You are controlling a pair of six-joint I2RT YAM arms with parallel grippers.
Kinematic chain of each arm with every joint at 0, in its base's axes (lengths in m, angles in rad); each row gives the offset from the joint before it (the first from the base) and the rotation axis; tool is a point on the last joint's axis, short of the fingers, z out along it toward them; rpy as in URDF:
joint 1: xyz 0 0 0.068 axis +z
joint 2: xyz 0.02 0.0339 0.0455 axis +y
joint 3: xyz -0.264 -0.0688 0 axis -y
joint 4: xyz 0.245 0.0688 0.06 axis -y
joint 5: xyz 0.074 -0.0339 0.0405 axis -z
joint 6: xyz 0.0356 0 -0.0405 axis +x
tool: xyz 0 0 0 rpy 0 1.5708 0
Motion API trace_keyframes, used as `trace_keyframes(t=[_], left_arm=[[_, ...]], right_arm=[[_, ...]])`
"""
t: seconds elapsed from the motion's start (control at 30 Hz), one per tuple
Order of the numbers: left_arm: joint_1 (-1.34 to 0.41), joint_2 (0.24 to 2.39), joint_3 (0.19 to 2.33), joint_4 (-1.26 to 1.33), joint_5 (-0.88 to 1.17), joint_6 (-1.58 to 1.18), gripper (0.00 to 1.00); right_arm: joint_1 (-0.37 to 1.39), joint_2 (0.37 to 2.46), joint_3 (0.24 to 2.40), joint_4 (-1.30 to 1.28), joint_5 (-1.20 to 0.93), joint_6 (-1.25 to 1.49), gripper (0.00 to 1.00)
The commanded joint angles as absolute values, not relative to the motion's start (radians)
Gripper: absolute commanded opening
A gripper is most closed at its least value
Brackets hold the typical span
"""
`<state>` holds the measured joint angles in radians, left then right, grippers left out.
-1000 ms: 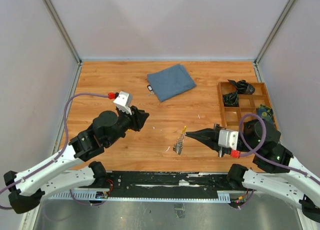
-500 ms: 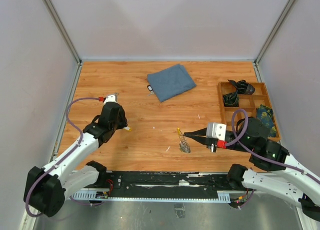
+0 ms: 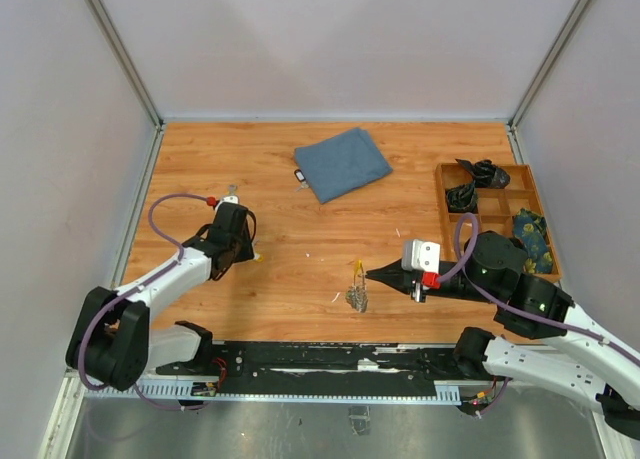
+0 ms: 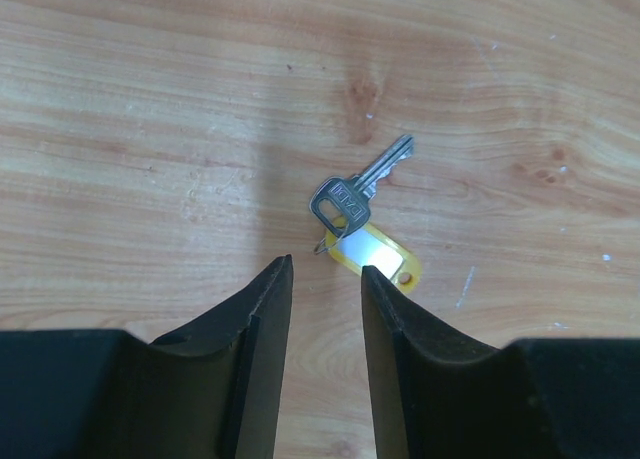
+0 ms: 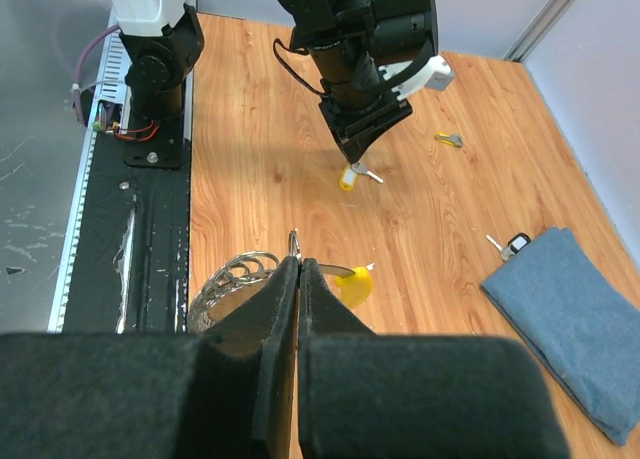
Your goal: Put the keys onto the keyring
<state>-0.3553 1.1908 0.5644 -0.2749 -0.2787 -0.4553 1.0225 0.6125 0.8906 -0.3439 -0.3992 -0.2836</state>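
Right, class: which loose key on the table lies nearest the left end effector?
The silver key with the yellow tag, just ahead of the open left end effector; the black-headed key lies far off beside the blue cloth.

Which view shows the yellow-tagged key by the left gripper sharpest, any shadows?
Left wrist view: yellow-tagged key crisp, faint shadow on the wood beside it. Top view: a tiny speck. Right wrist view: the right gripper looms dark in front, hiding part of the keyring.

Pale grey walls (image 3: 340, 39) enclose a light wooden tabletop (image 3: 200, 159) under even light.
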Motion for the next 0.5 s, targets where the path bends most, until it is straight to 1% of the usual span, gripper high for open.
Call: trace_keyframes(t=[0.0, 0.13, 0.27, 0.47], left_arm=[[-0.344, 1.237, 0.593, -0.256, -0.301, -0.425, 0.39], [-0.338, 1.291, 0.614, -0.252, -0.283, -0.403, 0.38], [-0.327, 1.350, 0.638, -0.252, -0.254, -0.387, 0.34], [-0.324, 1.397, 0.669, -0.255, -0.265, -0.372, 0.29]], right_arm=[[1.017, 0.606, 0.919, -0.330, -0.417, -0.262, 0.00], [1.017, 0.606, 0.918, -0.330, -0.420, -0.260, 0.00], [1.017, 0.606, 0.920, -0.327, -0.422, -0.260, 0.00], [1.017, 0.605, 0.911, -0.319, -0.432, -0.245, 0.00]])
